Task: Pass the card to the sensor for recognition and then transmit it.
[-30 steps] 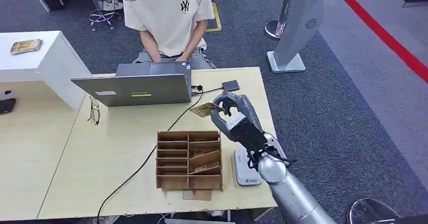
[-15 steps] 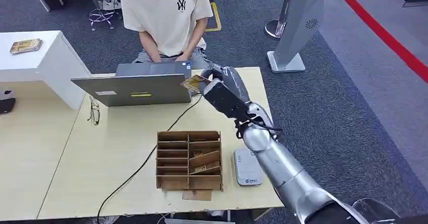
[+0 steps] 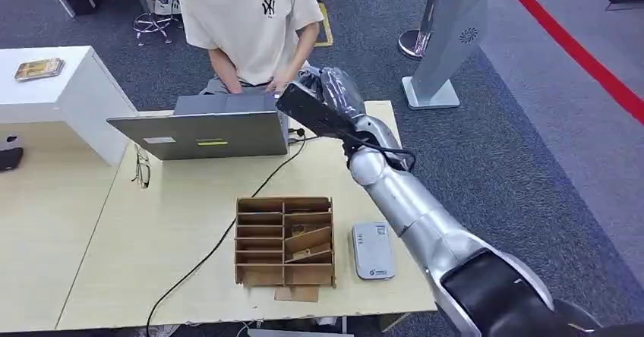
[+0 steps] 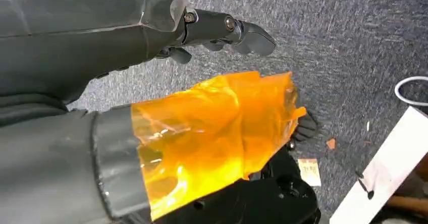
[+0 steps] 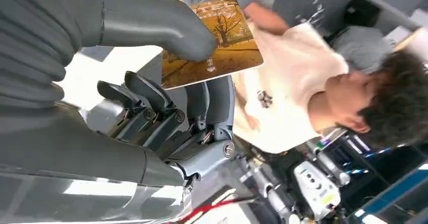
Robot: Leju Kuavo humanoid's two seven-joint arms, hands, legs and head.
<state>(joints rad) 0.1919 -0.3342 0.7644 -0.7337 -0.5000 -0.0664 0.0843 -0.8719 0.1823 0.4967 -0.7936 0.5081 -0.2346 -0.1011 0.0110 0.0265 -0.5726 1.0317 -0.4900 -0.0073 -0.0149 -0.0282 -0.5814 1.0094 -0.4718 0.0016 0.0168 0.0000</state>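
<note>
Your right arm (image 3: 414,212) is a silver tube with a black cuff near the shoulder and a black cable looped at the wrist. The right hand (image 3: 323,102) is dark grey, ribbed, screws showing; the left hand (image 4: 151,82) wears amber film.

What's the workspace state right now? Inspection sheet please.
Surface: light wooden table.
Job's things: card pinched in the right hand, raised over the table's far edge toward the seated person; dark sensor flat beside the laptop.
Clutter: wooden organizer with cards in slots, open laptop, glasses.
Hands: right holds the card; left hand hangs over the carpet, holding nothing.
Cables: black cable crosses the table from the laptop to the near edge.
Surroundings: grey carpet, red floor line, grey stand.
</note>
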